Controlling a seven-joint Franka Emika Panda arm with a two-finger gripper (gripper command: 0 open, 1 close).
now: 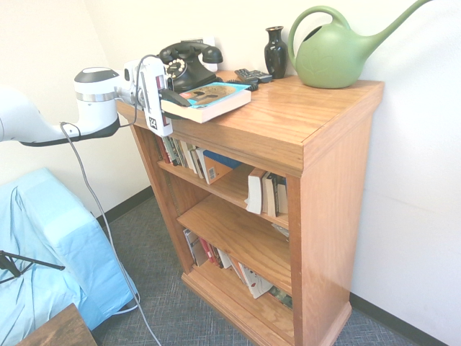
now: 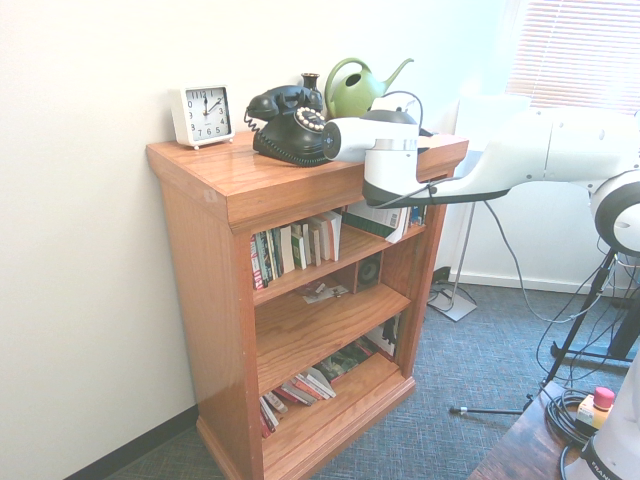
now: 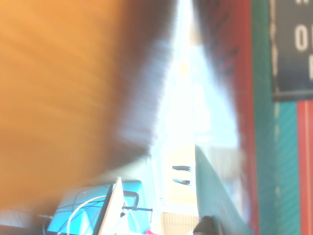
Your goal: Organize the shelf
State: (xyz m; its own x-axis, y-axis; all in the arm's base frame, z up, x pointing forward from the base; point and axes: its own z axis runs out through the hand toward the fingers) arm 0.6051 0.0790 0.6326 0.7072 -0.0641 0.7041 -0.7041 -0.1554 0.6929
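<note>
The shelf (image 1: pixel 317 187) is an orange-brown wooden bookcase with a thick top and two tiers of books. A thick book with a teal cover (image 1: pixel 210 99) lies flat on the top, overhanging the front left edge. My gripper (image 1: pixel 175 99) comes in level from the left and is shut on that book's near end, one dark finger over the cover. In the wrist view, blurred orange wood (image 3: pixel 54 98) fills one side and the teal and red cover (image 3: pixel 264 147) the other. My wrist hides the fingers in the second exterior view.
On the top stand a black rotary telephone (image 1: pixel 189 63), a black vase (image 1: pixel 275 50), a green watering can (image 1: pixel 335 52), a remote (image 1: pixel 252 74) and a white clock (image 2: pixel 202 114). Blue-draped furniture (image 1: pixel 43 245) and a dark table corner (image 1: pixel 61 328) sit beside the arm.
</note>
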